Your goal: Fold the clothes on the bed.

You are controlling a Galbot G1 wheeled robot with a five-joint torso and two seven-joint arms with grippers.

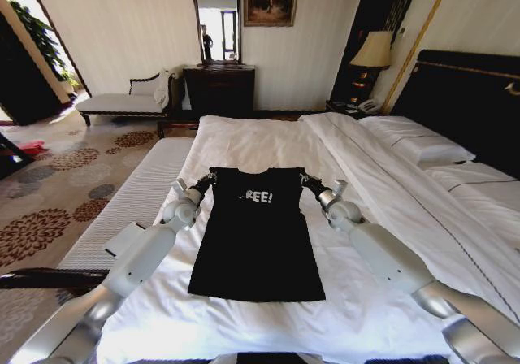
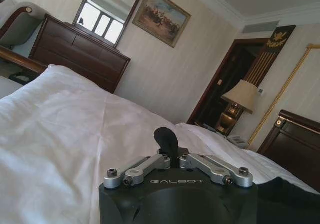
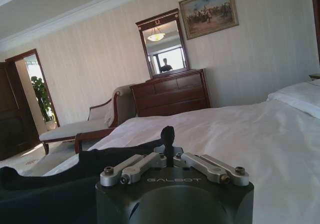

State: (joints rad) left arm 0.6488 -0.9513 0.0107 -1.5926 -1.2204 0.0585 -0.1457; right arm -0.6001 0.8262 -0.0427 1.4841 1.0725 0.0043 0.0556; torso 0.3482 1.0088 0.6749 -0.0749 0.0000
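The clothes, a black T-shirt (image 1: 256,242) with white lettering, lie chest up on the white bed (image 1: 244,140) with the shoulders held up off it, hem nearest me. My left gripper (image 1: 210,179) is at the shirt's left shoulder corner and my right gripper (image 1: 305,179) is at its right shoulder corner. Each one is shut, with black cloth reaching up to its fingers. In the left wrist view the left gripper (image 2: 166,136) shows its fingers pressed together, black cloth (image 2: 290,199) beside it. The right wrist view shows the right gripper (image 3: 167,133) pressed together likewise, with black cloth (image 3: 50,184) running to its base.
A turned-back duvet (image 1: 382,185) and pillows (image 1: 414,140) lie right of the shirt, before the dark headboard (image 1: 463,96). Beyond the bed stand a dark dresser (image 1: 219,88), a pale chaise (image 1: 130,96) and a lamp (image 1: 374,51). Patterned carpet (image 1: 49,210) lies to the left.
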